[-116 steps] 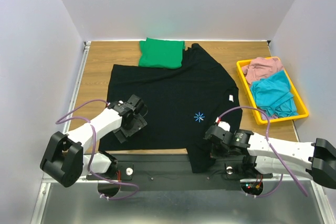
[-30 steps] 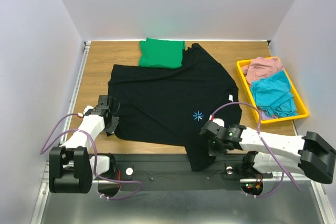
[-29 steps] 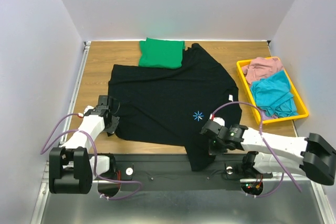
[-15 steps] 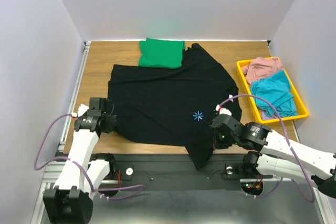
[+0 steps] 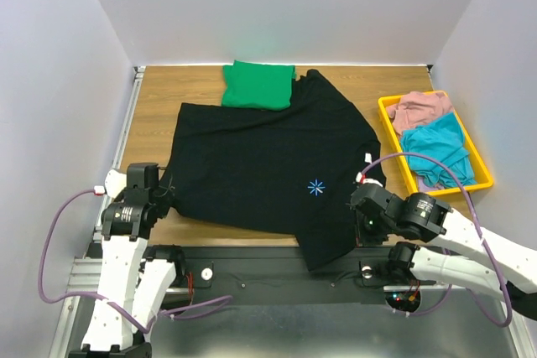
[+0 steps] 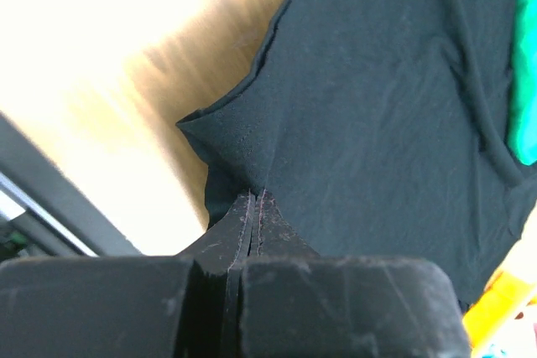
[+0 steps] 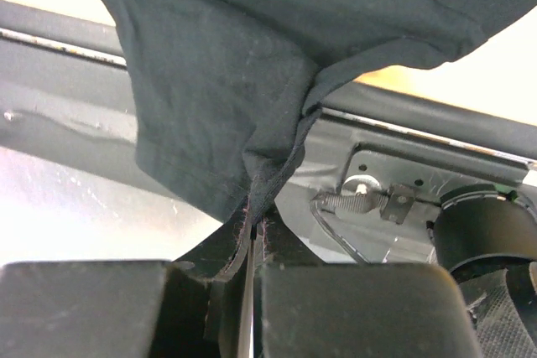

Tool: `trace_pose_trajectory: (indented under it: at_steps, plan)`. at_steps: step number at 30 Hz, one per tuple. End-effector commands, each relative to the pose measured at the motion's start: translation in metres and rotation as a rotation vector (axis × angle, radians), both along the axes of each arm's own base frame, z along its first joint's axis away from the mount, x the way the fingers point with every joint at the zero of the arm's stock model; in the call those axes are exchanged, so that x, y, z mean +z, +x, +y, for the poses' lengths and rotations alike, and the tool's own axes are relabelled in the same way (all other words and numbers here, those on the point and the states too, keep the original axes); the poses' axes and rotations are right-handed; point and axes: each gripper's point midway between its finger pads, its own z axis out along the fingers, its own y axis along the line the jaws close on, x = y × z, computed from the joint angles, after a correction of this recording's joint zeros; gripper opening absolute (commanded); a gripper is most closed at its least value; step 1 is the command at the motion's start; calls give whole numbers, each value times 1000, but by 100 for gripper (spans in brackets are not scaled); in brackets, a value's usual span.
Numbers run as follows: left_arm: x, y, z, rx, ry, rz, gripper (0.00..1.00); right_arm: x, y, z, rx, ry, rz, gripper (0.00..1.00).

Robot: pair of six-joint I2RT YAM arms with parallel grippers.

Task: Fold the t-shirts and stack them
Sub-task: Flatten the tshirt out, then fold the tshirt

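Counting two t-shirts on one wooden tabletop (image 5: 155, 94): one black t-shirt (image 5: 268, 157) and one green t-shirt (image 5: 258, 85). Spotting one light-blue starburst print (image 5: 317, 187) on the black one. Finding one yellow tray (image 5: 453, 189) holding three more pieces of cloth, one pink cloth (image 5: 419, 108), one teal cloth (image 5: 436, 153) and one lavender cloth. Tallying two white arms, one left arm (image 5: 122, 266) and one right arm (image 5: 478, 239), and two pincers, one left pincer (image 6: 252, 199) and one right pincer (image 7: 254, 225), making five garments in all
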Motion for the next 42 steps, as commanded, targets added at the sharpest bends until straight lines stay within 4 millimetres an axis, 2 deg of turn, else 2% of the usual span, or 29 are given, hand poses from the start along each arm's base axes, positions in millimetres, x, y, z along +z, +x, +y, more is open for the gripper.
trace_pose_trajectory:
  at_steps: [1,6,9,10,11,12,14,15,17,18,19,25,29,34,38,42]
  plan:
    - [7,-17,15,50,63,33,0,16,-7,-1,15,27,20,1]
    - [7,-10,12,50,43,-30,0,22,6,3,5,35,-46,0]
    - [8,6,7,32,25,-76,0,23,25,5,-37,3,-112,1]
    - [4,9,2,16,6,-79,0,25,31,8,-47,5,-132,0]
    - [-9,12,-1,-1,-7,-55,0,25,39,6,-73,-15,-167,0]
    - [-9,22,-5,-16,-20,-84,0,25,45,6,-92,-35,-180,0]
    - [-21,29,-17,-58,-68,-74,0,25,55,4,-131,-75,-210,0]
    - [-35,31,-19,-65,-76,-36,0,24,64,2,-158,-113,-237,0]
    - [-40,39,-22,-72,-87,-35,0,31,76,5,-191,-121,-277,1]
    - [-45,43,-21,-65,-84,-8,0,40,92,3,-241,-143,-346,0]
    - [-44,45,-21,-65,-84,-16,0,39,93,5,-249,-141,-344,0]
    - [-37,64,-18,-43,-71,-55,0,66,135,22,-337,-101,-491,0]
    - [-28,76,-14,-27,-56,-84,0,72,157,15,-392,-136,-514,0]
    - [-17,85,-9,-6,-37,-101,0,92,180,7,-424,-156,-571,0]
    - [-12,93,-3,30,-24,-125,0,93,201,-3,-453,-185,-568,1]
    - [-6,106,0,46,-18,-142,0,88,222,-5,-458,-172,-552,0]
